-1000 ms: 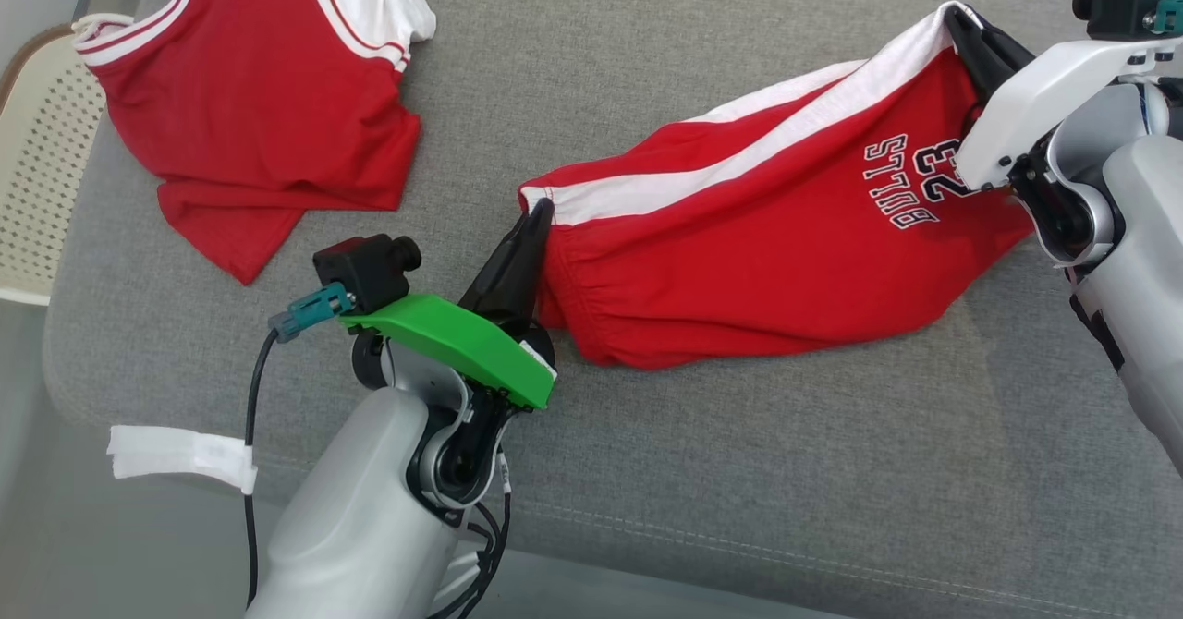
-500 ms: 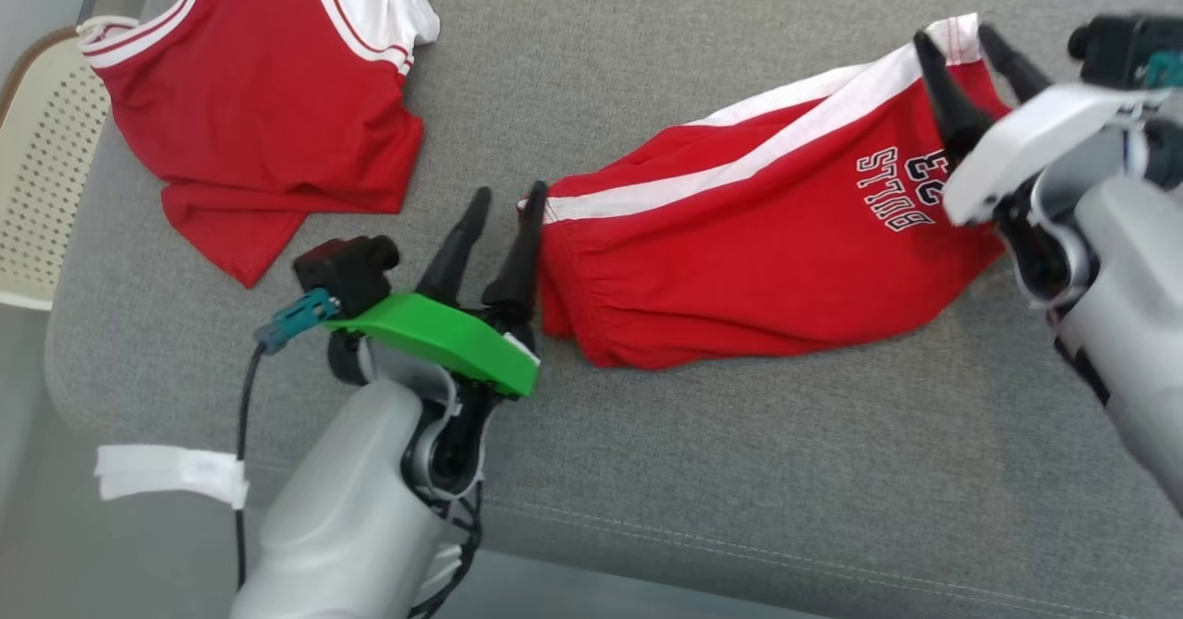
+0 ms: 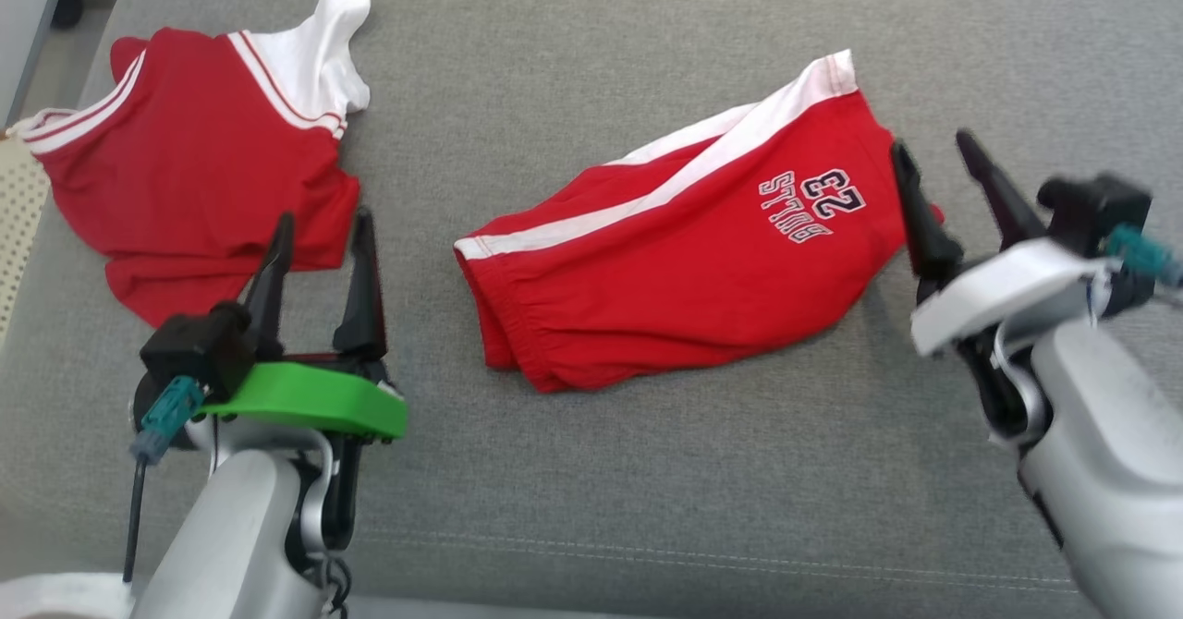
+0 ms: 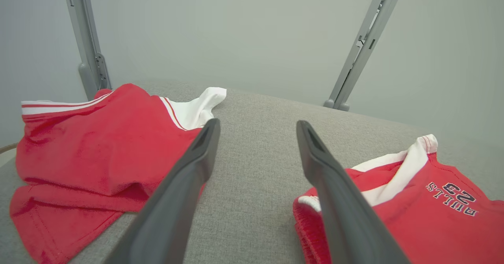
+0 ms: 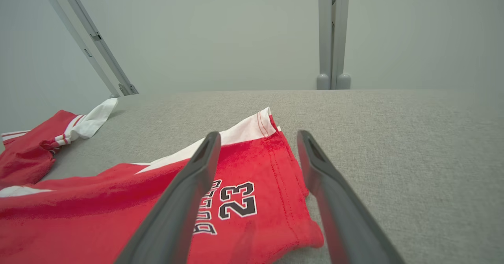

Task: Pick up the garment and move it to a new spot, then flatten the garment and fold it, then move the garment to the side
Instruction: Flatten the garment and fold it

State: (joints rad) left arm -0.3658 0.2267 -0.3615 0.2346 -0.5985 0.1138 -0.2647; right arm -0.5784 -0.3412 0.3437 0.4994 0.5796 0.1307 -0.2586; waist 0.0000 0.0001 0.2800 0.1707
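Grey fabric cushion (image 3: 647, 508) spreads across the whole scene, with a stitched seam running near its front edge. Behind it stands a pale wall with slanted grey metal struts (image 4: 362, 43).

On the cushion lie two garments, well apart. The red shorts (image 3: 665, 296) lie flat a little right of centre, angled so the gathered waistband points toward the robot's left and the leg end toward its right. A white stripe runs along their far side, and the lettering "BULLS 23" (image 3: 813, 203) is printed near the leg end. A red shirt (image 3: 185, 185) with white sleeves and striped trim lies rumpled at the far left of the cushion.

The left arm, with a green cover (image 3: 305, 402) on its wrist, holds the left gripper (image 3: 323, 220) at the near edge of the shirt, off to the left of the shorts' waistband. Its fingers (image 3: 360, 277) are spread wide with nothing between them. The right arm, with a white cover (image 3: 1007, 291), holds the right gripper (image 3: 932, 143) just beside the shorts' leg hem, its fingers (image 3: 915, 222) likewise parted and empty. The right wrist view looks down over the printed number.
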